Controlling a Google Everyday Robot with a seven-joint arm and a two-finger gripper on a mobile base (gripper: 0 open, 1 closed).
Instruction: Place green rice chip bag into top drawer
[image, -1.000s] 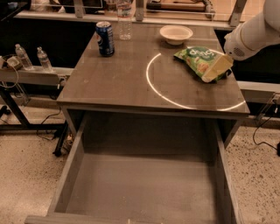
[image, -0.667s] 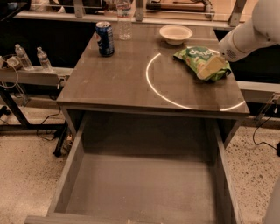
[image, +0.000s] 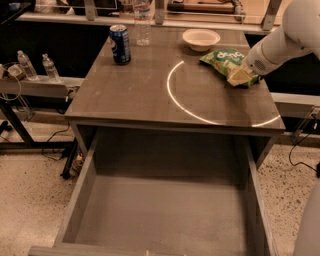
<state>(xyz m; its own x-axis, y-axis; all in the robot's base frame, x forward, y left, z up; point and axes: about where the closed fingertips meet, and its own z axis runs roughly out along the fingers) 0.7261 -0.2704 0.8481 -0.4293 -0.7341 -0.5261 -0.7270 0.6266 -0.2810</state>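
Camera view: hand (image: 241, 75) has edged onto the green rice chip bag (image: 222, 57) at two o'clock on the counter (image: 140, 95), grip impossible to tell, top drawer (image: 160, 220) waiting open.

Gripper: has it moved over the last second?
Yes, slightly. The gripper has edged left, closer to the bowl, and now sits at the right end of the bag.
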